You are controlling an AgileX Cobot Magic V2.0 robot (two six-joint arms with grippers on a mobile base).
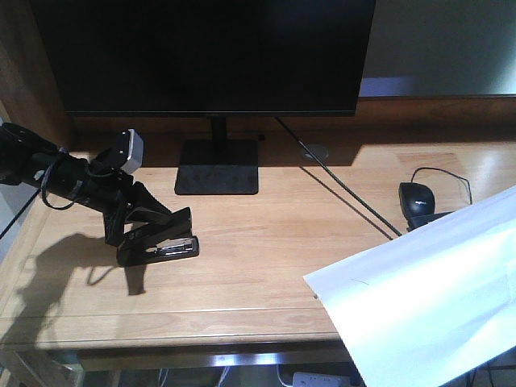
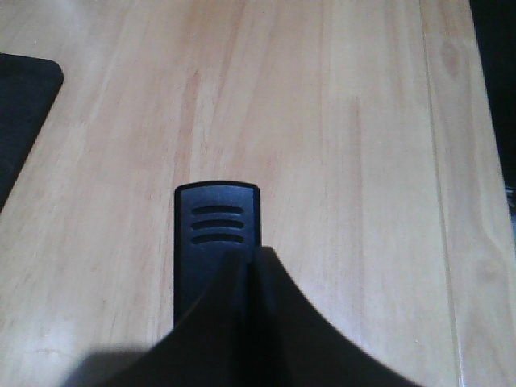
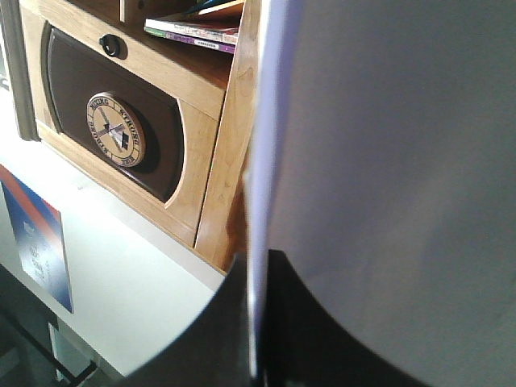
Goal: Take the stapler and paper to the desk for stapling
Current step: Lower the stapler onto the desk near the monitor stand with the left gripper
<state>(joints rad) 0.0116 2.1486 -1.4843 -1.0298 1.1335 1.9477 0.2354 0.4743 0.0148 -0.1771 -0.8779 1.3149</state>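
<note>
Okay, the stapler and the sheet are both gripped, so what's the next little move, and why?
Probably lower the paper with the right gripper onto the bare desk between the stapler and the mouse. The left gripper holds the stapler low at the desk, while the sheet hangs tilted over the front right edge.

An office or home study: a dark monitor (image 1: 201,52) stands on a light-wood worktop (image 1: 266,242) with a wired mouse (image 1: 416,197) near it, a power strip (image 1: 318,379) lies below, and a wooden shelf unit (image 3: 218,121) holds books (image 3: 197,31).
</note>
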